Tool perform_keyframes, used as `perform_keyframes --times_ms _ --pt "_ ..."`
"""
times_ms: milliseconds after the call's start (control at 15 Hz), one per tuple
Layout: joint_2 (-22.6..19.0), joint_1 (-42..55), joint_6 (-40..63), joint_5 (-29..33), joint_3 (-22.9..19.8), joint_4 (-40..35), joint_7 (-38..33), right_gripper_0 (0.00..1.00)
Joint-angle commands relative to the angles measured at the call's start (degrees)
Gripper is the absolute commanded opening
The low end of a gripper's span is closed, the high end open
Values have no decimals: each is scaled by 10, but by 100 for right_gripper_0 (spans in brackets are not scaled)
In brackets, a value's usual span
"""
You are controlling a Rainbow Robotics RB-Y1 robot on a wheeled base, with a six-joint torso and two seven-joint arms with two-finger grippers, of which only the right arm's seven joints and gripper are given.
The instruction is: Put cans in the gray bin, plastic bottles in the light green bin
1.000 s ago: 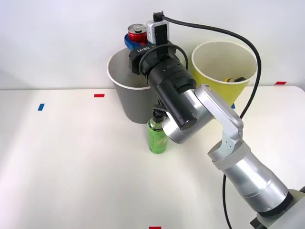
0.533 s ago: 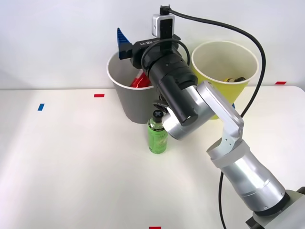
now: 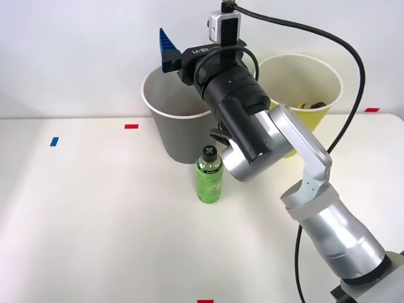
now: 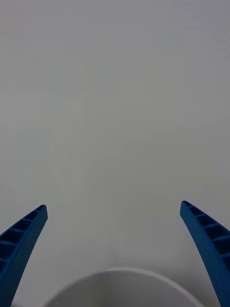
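Note:
My right gripper (image 3: pixel 192 44) hangs open and empty over the back rim of the gray bin (image 3: pixel 173 129); one blue ribbed finger (image 3: pixel 167 49) sticks up at its left. In the right wrist view the gripper (image 4: pixel 113 205) is spread wide against the wall, with the gray bin's white rim (image 4: pixel 120 272) below. The cans are hidden from view. A green plastic bottle (image 3: pixel 209 178) with a black cap stands upright on the table just in front of the gray bin, under my forearm. The light green bin (image 3: pixel 312 120) stands to the right of the gray bin, partly behind my arm.
A small dark and yellow object (image 3: pixel 312 105) lies inside the light green bin. Red tape marks (image 3: pixel 131 126) and a blue one (image 3: pixel 54 141) dot the white table (image 3: pixel 95 221). A black cable (image 3: pixel 328 41) arcs from my wrist over the light green bin.
A second ago my gripper held the red can above the gray bin. It opened, the can dropped into the bin and out of sight, and the gripper lifted slightly.

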Motion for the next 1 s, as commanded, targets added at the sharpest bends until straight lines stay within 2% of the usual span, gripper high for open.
perform_keyframes --times_ms 67,267,467,800,1000 --pt "-32 38 -3 -14 1 -72 1 95" --pt "-44 72 -3 -16 -1 -104 3 100" --pt "-67 124 -11 -14 -14 -150 -2 100" --pt "-109 281 -11 -30 -65 -290 -12 100" --pt "-109 358 -11 -43 -83 -331 -13 100"
